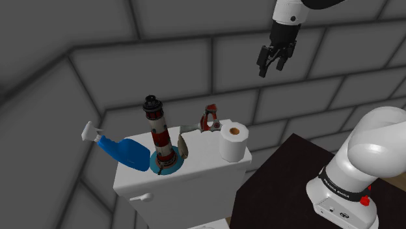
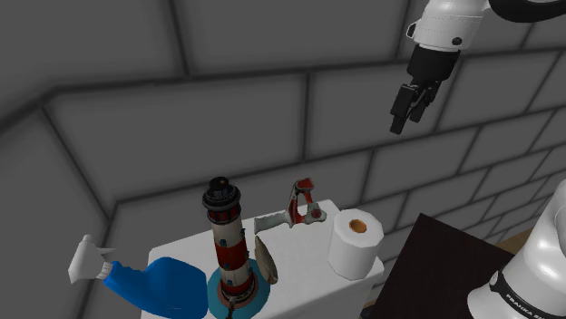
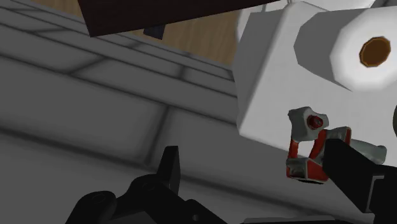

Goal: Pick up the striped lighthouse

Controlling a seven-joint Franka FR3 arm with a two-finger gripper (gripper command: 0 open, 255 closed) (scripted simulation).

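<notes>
Hovering well above the cistern (image 1: 203,162), our gripper (image 1: 272,69) holds fingers apart; the striped lighthouse (image 1: 160,135) stands at its front edge.

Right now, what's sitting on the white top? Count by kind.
striped lighthouse: 1
blue spray bottle, lying on its side: 1
white paper roll: 1
red-and-grey tool: 1
small brown disc, kind unclear: 1
Total: 5

The arm (image 1: 372,148) reaches high, wrist pointing down; its jaws stand apart, seemingly holding nothing.
</notes>
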